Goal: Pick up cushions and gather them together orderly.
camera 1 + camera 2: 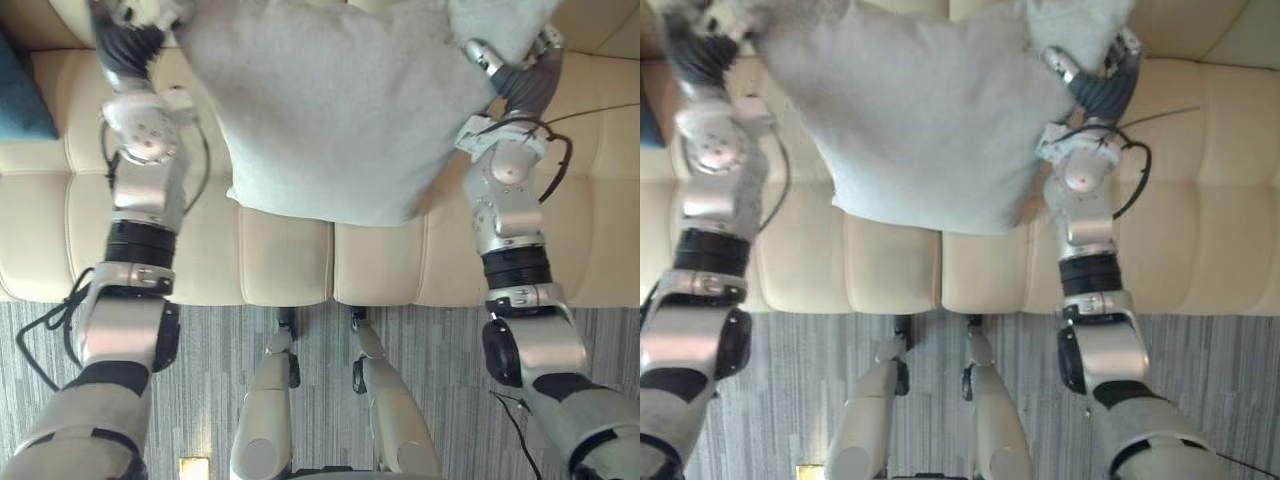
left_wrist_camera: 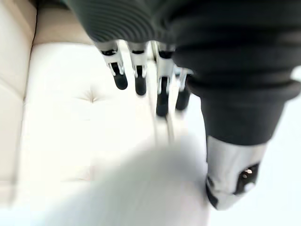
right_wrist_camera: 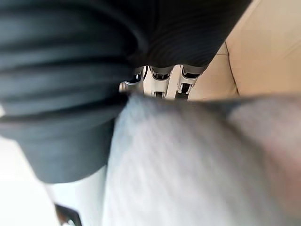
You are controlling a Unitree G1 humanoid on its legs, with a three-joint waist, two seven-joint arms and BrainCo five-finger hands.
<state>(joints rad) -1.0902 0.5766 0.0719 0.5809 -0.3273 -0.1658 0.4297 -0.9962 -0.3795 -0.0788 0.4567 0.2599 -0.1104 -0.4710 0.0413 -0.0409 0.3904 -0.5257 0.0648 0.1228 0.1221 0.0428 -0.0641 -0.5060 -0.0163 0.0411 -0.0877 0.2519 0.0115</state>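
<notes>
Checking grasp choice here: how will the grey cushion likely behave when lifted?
Probably soft and floppy: the cushion bunches at the corner by the right hand. Likely light for its bulk, being plump fabric. Unlikely to slip, since the cloth looks matte and textured.

Both arms reach forward, well apart and roughly level. The left hand (image 2: 162, 89) has its fingers (image 2: 139, 80) pretty much straight in a row, with the thumb (image 2: 230, 181) off on its own. The right hand (image 1: 522, 78) is up at about the same height, its dark cover angled inward.
</notes>
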